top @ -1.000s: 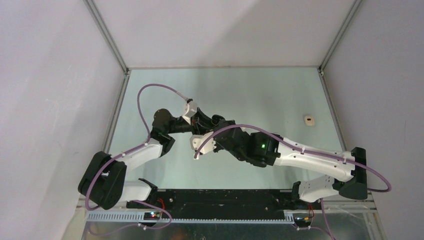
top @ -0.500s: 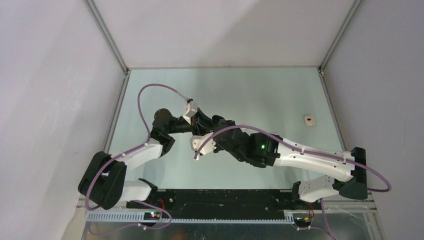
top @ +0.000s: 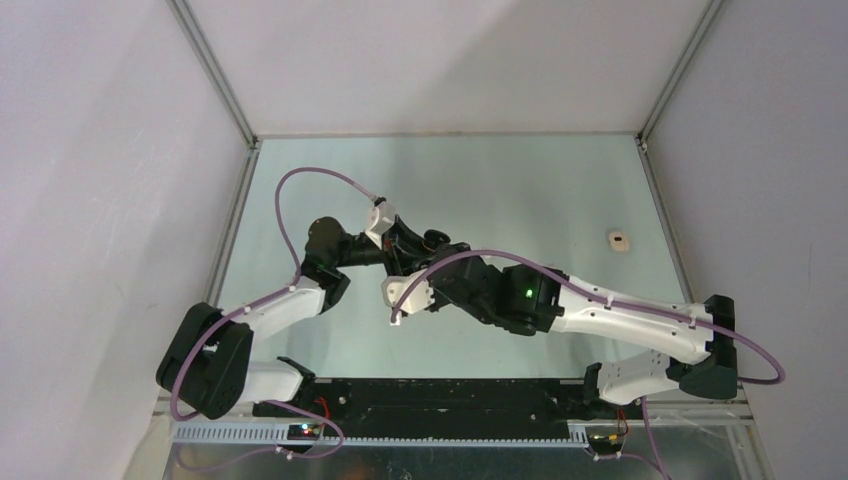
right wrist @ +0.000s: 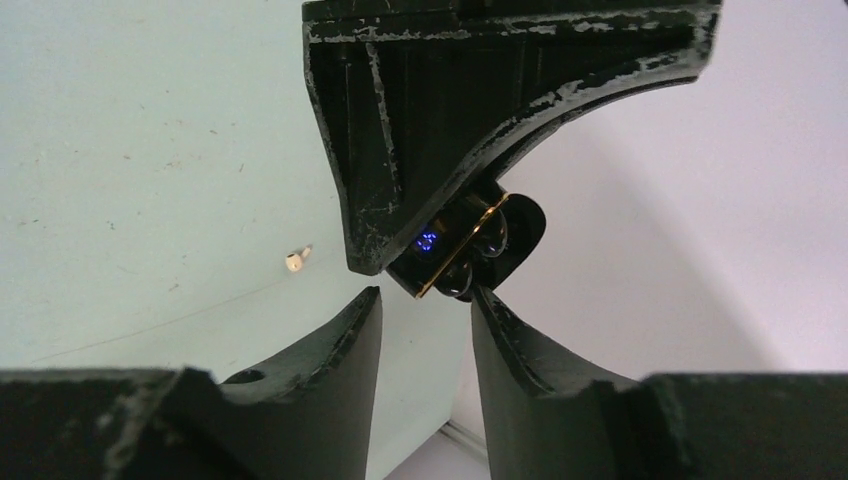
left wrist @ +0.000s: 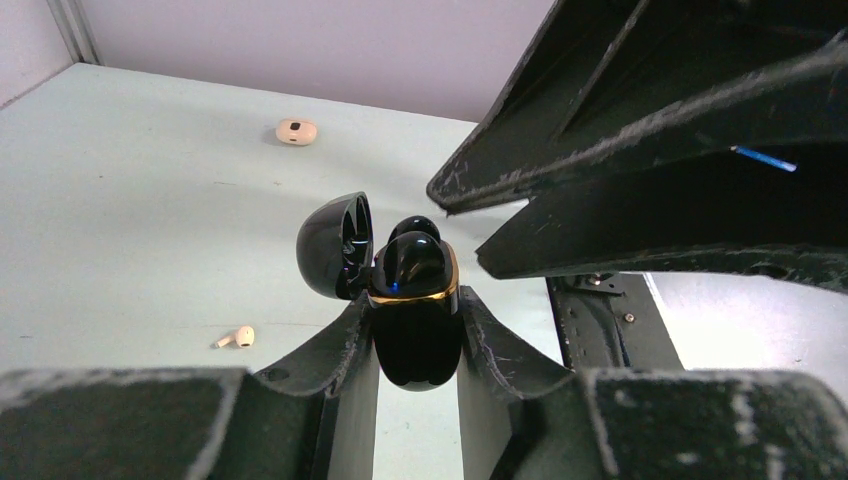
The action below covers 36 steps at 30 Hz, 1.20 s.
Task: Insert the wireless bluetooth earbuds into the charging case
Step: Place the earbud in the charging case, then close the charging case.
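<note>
Surface pale green. Left pincer clenched on glossy black gold-rimmed charging case, lid open. Right pincer parted, empty, just beside case mouth. Black earbuds look seated inside. Off-white stemmed earbud lies loose on surface nearby; closing case lid likely next.

Robot lab enclosure, plain grey walls, aluminium frame posts, pale green table

Pale green tabletop (lightly scuffed) enclosed by plain pale walls on three sides, with aluminium frame posts at far corners.
</note>
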{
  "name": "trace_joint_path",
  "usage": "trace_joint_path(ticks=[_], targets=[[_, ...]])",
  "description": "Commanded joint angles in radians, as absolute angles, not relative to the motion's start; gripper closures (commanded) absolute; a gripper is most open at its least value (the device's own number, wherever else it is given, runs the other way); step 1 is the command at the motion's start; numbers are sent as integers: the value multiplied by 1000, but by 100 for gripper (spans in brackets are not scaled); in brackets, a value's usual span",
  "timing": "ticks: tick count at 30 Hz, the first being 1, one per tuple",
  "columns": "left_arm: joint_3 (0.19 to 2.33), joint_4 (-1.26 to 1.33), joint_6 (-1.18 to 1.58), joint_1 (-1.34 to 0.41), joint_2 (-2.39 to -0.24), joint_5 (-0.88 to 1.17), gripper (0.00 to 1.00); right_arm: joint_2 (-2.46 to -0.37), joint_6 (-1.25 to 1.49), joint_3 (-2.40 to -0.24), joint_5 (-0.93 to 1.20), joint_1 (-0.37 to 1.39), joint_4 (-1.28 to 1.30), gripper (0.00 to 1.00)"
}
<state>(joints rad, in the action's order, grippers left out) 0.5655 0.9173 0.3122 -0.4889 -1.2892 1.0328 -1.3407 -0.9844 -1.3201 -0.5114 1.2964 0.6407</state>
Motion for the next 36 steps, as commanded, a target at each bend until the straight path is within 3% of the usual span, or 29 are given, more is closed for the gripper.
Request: trace_joint_path(ticks=[1, 10, 19, 25, 28, 30, 36], targets=[[611, 951, 282, -494, -1282, 1045, 100, -1289, -915, -1450, -444, 1276, 726, 55], [616, 954, 276, -495, -1273, 1103, 100, -1192, -733, -1640, -45, 1032, 818, 45], [628, 928, 230, -524, -1263, 1259, 100, -1092, -591, -1325, 205, 801, 522, 44], [747, 451, -141, -562, -1260, 1360, 100, -1127, -563, -1208, 203, 820, 409, 43], [851, -120, -528, -574, -1270, 1393, 100, -1148, -558, -1195, 190, 839, 402, 43], [912, -361, -791, -577, -1286, 1409, 100, -1149, -559, -1184, 182, 848, 389, 43], [891, -227, -672, -583, -1288, 1381, 100, -1139, -560, -1170, 238, 851, 406, 43]])
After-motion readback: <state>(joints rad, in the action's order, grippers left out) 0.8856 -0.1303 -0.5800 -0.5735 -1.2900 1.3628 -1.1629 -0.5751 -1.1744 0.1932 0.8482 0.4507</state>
